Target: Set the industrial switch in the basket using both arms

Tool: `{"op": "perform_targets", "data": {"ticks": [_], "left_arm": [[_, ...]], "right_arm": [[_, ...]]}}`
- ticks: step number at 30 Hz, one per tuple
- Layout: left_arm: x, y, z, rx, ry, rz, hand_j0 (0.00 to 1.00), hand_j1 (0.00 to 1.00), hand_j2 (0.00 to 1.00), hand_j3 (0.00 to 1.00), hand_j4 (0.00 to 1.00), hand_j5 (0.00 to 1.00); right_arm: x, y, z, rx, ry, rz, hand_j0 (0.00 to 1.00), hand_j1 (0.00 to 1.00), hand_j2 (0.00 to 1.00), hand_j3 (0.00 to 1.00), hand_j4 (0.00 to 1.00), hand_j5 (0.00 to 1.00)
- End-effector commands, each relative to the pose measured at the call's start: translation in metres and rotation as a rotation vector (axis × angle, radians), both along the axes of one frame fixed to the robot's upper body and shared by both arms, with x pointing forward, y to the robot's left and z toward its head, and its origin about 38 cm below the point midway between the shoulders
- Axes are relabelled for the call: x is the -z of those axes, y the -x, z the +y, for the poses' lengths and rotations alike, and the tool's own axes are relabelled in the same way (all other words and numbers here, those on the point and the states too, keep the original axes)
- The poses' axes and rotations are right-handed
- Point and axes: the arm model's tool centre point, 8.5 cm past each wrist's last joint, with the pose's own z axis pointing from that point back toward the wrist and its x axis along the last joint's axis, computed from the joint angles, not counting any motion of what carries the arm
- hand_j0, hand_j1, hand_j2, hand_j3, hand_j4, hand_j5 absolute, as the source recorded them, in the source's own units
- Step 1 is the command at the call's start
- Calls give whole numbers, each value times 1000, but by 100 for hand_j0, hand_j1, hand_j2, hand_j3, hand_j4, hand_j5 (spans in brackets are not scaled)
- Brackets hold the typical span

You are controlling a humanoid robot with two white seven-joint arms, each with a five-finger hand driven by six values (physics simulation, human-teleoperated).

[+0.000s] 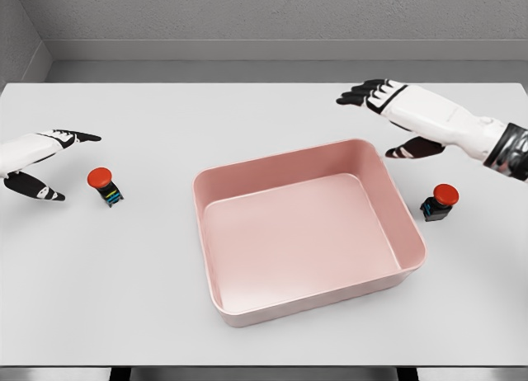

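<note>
Since both switches sit on the table outside the basket, the lines below treat the task as barely begun.

Progress: nothing is in the basket (396, 232) yet; its pink floor shows bare, and neither hand grips anything.
Left switch (105, 185): lies on the table (124, 298) just to the right of the left hand (37, 157), near its fingertips but apart from them, red button up.
Right switch (438, 202): stands below the right hand (396, 117), nearer the robot than the hand, and just beside the basket's right wall without clearly touching it.
Left hand pose: enters low from the left edge, palm turned inward, fingers spread with the thumb dropped apart below them, holding nothing.
Right hand pose: reaches in from the right, raised over the table beyond the basket's far right corner, fingers stretched toward the left, thumb hanging below; likewise loose and holding nothing.
Left to do: by the look of it, each hand must close on its switch, carry it over the rim and let go inside.
Nearer start: the left hand looks closer to a grasp than the right.
</note>
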Motion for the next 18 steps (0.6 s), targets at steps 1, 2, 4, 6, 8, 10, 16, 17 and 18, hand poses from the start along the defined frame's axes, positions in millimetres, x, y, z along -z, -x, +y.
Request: {"op": "perform_targets", "data": {"ticks": [1,2,4,6,8,10,16,17,18], "left_arm": [[-1,0,0,-4,6,-1,100,100,100,100,100,100],[0,0,1,-4,6,1,100,100,100,100,100,100],[0,0,0,-3,4,0,100,100,100,100,100,100],[2,0,-1,1,4,5,100,100,100,100,100,100],[6,-1,-6,9,0,9,100,100,100,100,100,100],[8,-1,-8,17,-16,12,100,100,100,100,100,100],[16,-8,-30,62,-20,12,100,100,100,100,100,100],[14,-11,-34,72,-23,9,100,100,100,100,100,100],[15,-13,-39,80,-14,7,100,100,100,100,100,100]], "right_arm": [[-5,0,-4,11,-14,-10,100,100,100,100,100,100],[-6,-1,-5,13,-13,-12,100,100,100,100,100,100],[-18,-1,-18,52,-37,-47,100,100,100,100,100,100],[-33,4,-28,75,-55,-93,100,100,100,100,100,100],[-38,22,-42,110,-70,-130,100,100,100,100,100,100],[-44,31,-59,154,-80,-157,100,100,100,100,100,100],[-52,44,-96,255,-99,-187,100,100,100,100,100,100],[-56,45,-103,262,-72,-187,100,100,100,100,100,100],[-58,47,-107,267,-52,-183,100,100,100,100,100,100]]}}
